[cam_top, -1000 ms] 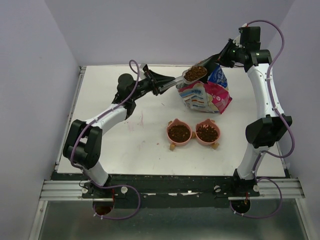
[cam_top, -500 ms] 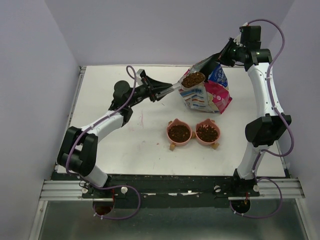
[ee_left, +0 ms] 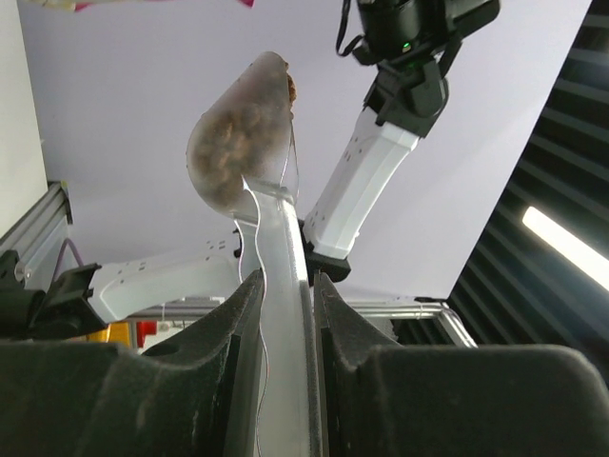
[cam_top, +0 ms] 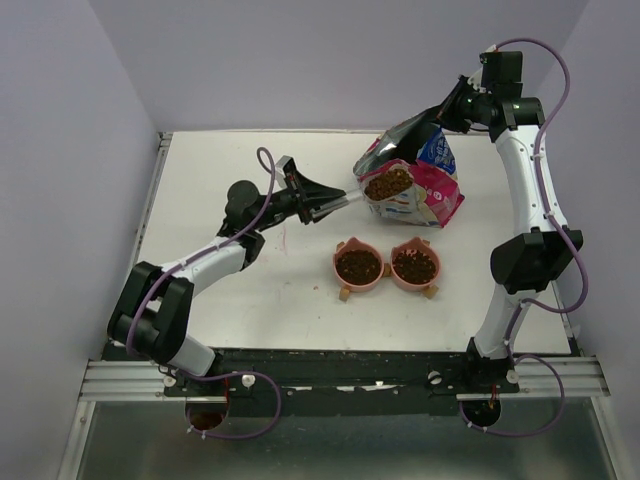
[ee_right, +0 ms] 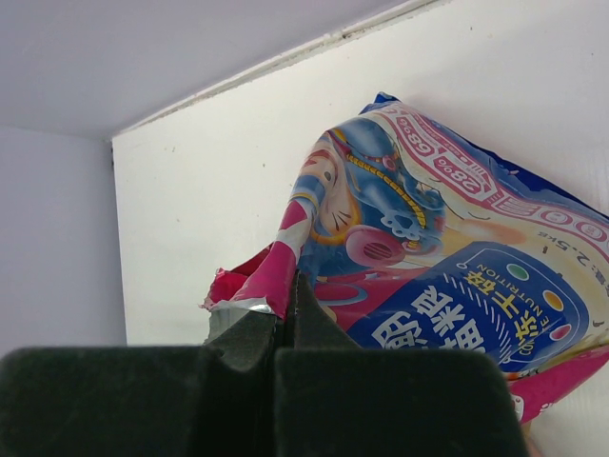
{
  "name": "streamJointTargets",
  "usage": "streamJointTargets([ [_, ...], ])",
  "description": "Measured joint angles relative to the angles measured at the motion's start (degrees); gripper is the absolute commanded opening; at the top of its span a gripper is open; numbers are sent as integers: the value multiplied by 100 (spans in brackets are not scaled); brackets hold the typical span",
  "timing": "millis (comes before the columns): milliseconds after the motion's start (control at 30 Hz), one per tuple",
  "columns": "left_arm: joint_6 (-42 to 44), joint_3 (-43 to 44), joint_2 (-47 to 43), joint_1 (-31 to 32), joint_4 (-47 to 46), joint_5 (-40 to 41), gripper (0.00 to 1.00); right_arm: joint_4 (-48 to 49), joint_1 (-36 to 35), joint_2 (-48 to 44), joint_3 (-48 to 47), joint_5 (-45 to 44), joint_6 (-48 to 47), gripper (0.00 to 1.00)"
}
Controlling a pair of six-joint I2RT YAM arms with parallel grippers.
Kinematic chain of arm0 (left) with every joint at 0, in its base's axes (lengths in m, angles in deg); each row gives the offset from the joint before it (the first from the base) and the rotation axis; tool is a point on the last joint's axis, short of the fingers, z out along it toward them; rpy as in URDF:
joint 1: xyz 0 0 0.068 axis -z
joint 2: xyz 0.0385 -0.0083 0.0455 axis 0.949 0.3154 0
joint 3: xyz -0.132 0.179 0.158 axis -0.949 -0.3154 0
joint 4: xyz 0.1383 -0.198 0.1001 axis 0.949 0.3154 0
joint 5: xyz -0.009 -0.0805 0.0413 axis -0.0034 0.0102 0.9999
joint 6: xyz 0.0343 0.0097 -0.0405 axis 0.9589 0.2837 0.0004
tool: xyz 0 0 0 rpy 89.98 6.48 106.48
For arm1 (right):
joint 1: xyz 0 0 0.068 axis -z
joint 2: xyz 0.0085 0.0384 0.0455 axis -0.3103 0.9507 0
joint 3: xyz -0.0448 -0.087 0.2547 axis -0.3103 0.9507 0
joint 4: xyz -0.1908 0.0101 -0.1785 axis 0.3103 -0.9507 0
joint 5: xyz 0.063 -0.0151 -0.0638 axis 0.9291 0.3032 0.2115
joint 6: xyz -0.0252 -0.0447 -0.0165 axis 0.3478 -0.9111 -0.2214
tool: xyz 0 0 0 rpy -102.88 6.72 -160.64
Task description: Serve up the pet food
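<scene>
Carrying step: the left gripper (ee_left: 285, 286) pinches the handle of a scoop (ee_left: 276, 243) heaped with pet food (cam_top: 388, 183), just behind the bowls (cam_top: 336, 268), which already hold kibble. The right gripper (ee_right: 285, 319) pinches the bag (cam_top: 435, 195) by its edge, farther behind. Next, likely: keep level, then tip over a bowl

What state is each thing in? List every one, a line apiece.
scoop: lifted above the table, roughly level, heaped with pet food.
left end effector: shut on the scoop handle.
bag: torn open, top edge lifted, mouth gaping.
right end effector: shut on the bag, at its torn top edge.
twin bowls: upright, both holding pet food.
</scene>
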Motion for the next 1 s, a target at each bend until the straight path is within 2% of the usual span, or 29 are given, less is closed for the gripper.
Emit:
streamJointTargets([
  [400, -11, -616, 79, 516, -417, -103, 0, 2, 0, -2, 0, -2, 0, 0],
  [1000, -20, -1075, 1182, 802, -1150, -229, 0, 146, 2, -87, 197, 0, -4, 0],
])
